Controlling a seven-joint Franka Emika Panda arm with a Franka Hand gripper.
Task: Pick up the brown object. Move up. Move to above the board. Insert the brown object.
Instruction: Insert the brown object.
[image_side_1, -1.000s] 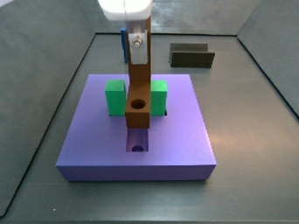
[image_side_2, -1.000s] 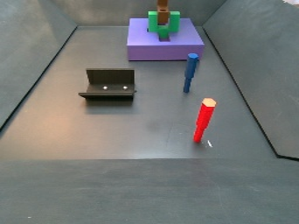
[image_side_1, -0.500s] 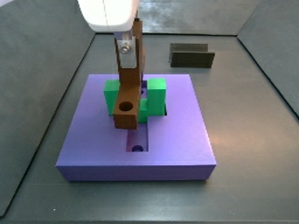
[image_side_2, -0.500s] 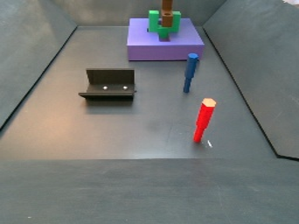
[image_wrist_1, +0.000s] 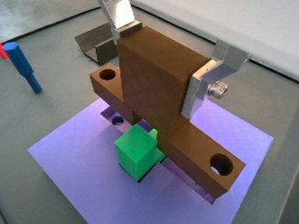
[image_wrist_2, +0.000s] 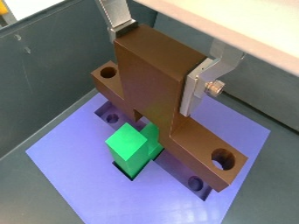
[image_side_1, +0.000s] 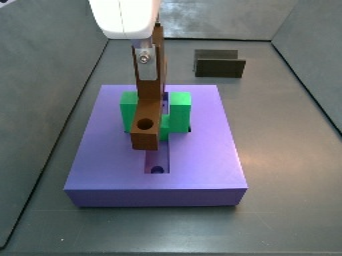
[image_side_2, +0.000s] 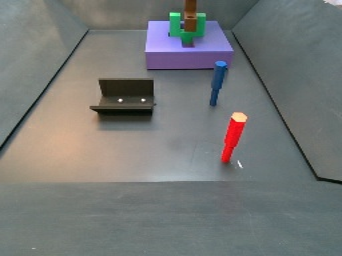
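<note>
My gripper is shut on the brown object, an orange-brown upside-down T-shaped block with a round hole in each end of its level foot. It hangs over the purple board, in front of the green bracket and above the groove. In both wrist views the silver fingers clamp the brown object from two sides, with the green bracket and board under it. A side view shows the board far back.
The dark fixture stands on the grey floor away from the board. A blue peg and a red peg stand upright on the floor. Sloped grey walls ring the workspace.
Over the last second the gripper and brown object shifted left over the board and slightly down. In the last half second hardly anything moved.
</note>
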